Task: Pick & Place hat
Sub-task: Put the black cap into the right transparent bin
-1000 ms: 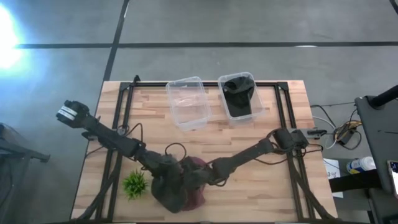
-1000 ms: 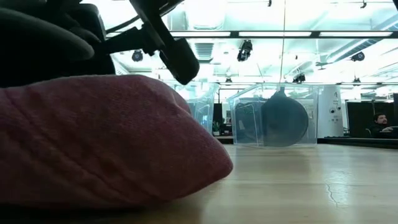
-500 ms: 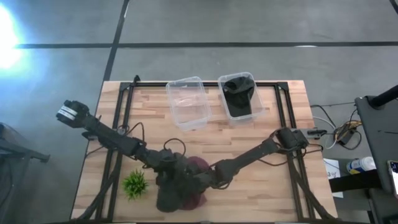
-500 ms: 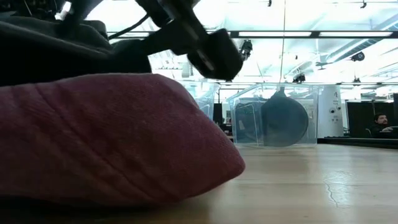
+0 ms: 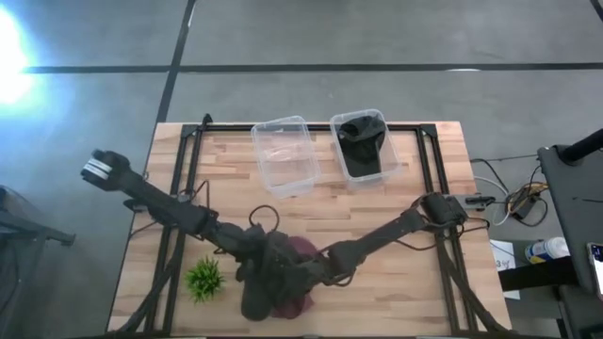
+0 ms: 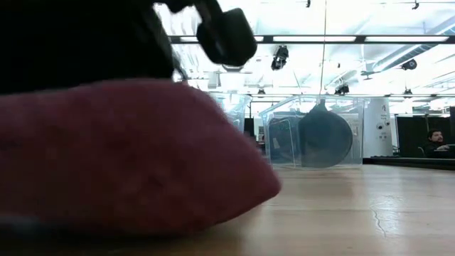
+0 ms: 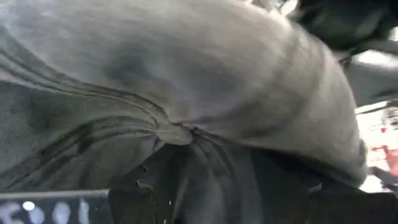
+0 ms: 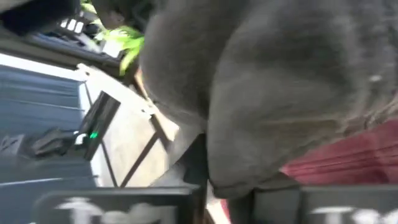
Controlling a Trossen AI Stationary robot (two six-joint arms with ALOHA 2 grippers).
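A dark grey hat [image 5: 268,287] lies bunched on top of a maroon hat [image 5: 301,250] near the table's front edge, at its middle. The maroon hat [image 6: 128,156] rests flat on the wood and fills the lower left of the low view. My left gripper [image 5: 252,270] comes in from the far left and is part open on the grey hat. My right gripper [image 5: 316,276] comes in from the right and is shut on the same hat's other side. The grey cloth hides both sets of fingertips from above. My left gripper has a gathered fold of the grey hat [image 7: 175,133] between its fingers; creases run together at that spot. The cloth spreads past the fingers and lies on the maroon hat. My right gripper holds the grey hat by a lower edge [image 8: 231,180] that drops between its fingers. The fingers slant down from the table's right. The maroon hat [image 8: 336,155] shows just beneath this edge.
A small green plant [image 5: 203,278] stands left of the hats. At the table's far side sit an empty clear bin [image 5: 285,155] and a second clear bin [image 5: 363,143] with a dark hat in it. Bare wood lies to the right of the hats.
Both grippers have shifted slightly over the hats. The grey hat has been drawn farther across the maroon hat, and in the low view dark cloth now covers its top. The maroon hat has stayed on the table.
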